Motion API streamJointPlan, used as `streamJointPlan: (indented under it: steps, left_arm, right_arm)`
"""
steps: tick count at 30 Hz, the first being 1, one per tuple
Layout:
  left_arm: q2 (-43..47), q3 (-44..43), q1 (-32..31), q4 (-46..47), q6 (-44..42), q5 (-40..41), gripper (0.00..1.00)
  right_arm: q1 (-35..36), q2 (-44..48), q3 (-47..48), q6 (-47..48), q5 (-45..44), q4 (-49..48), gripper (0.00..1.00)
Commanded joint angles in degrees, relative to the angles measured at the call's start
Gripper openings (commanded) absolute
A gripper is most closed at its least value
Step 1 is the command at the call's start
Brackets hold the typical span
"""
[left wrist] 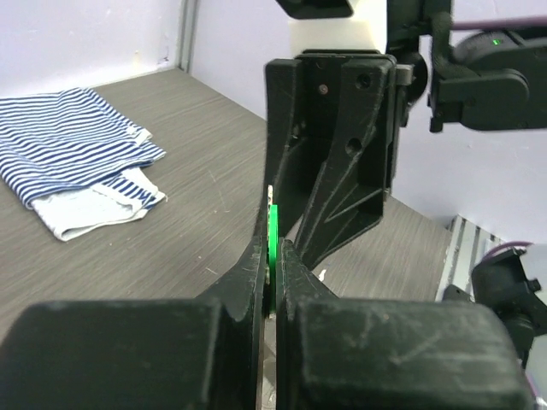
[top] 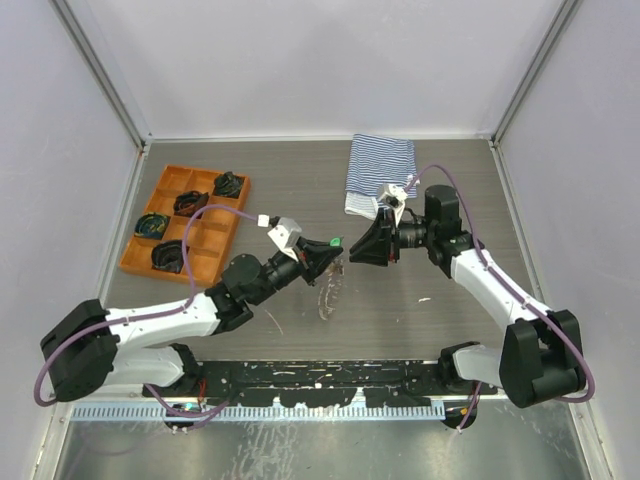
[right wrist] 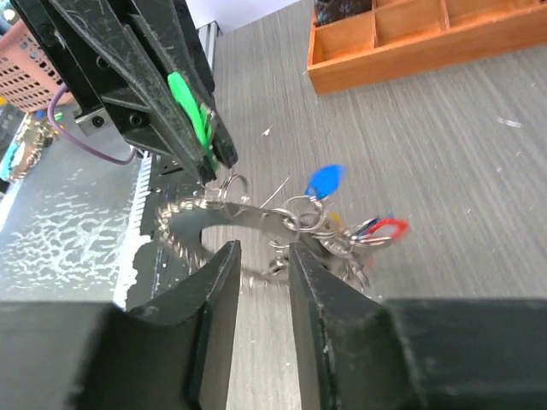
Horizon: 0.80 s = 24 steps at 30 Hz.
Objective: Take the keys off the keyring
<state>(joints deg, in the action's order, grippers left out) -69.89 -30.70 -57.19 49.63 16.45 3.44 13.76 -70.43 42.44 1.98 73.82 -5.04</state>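
While left fingers [left wrist: 244, 290] pinch green key [left wrist: 272, 235], right fingers [right wrist: 214, 290] gape near keyring [right wrist: 256, 213].

A grey wood-grain table [top: 430, 330] carries everything, walled by pale panels at the back and both sides. Far left on it sits an orange tray [top: 213, 238] with divided compartments, set at a slant to the table's edges, several compartments holding dark bundles [top: 168, 257]. Slightly right of centre, against the back edge, a folded blue-and-white striped cloth [top: 378, 170] lies flat, well apart from the tray. A tiny white scrap [top: 424, 299] rests on the bare surface nearer the front
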Motion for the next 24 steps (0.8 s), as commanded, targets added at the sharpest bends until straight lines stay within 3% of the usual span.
streamJointPlan:
  steps: [1,8,10,16,24]
  left_arm:
    - [4.9,-6.0,0.4,-6.8,-5.5,-7.0,0.00]
    - [7.2,-8.5,0.5,-15.3,-10.4,-15.8,0.00]
    - [6.5,-9.8,0.4,-16.6,-10.3,-17.2,0.00]
    - [4.1,-10.0,0.5,-12.3,-7.8,-15.8,0.00]
    - [2.0,-9.3,0.5,-7.6,-3.5,-12.9,0.00]
  right_arm:
    - [-0.1,1.3,7.6,18.2,3.6,16.3,0.39]
    - [-1.7,2.1,12.1,45.9,13.5,38.9,0.63]
    - [-1.6,1.9,11.6,47.8,15.0,40.5,0.65]
    - [-0.2,1.9,12.6,53.7,10.7,45.0,0.62]
    - [0.5,1.8,12.2,54.1,9.4,44.9,0.48]
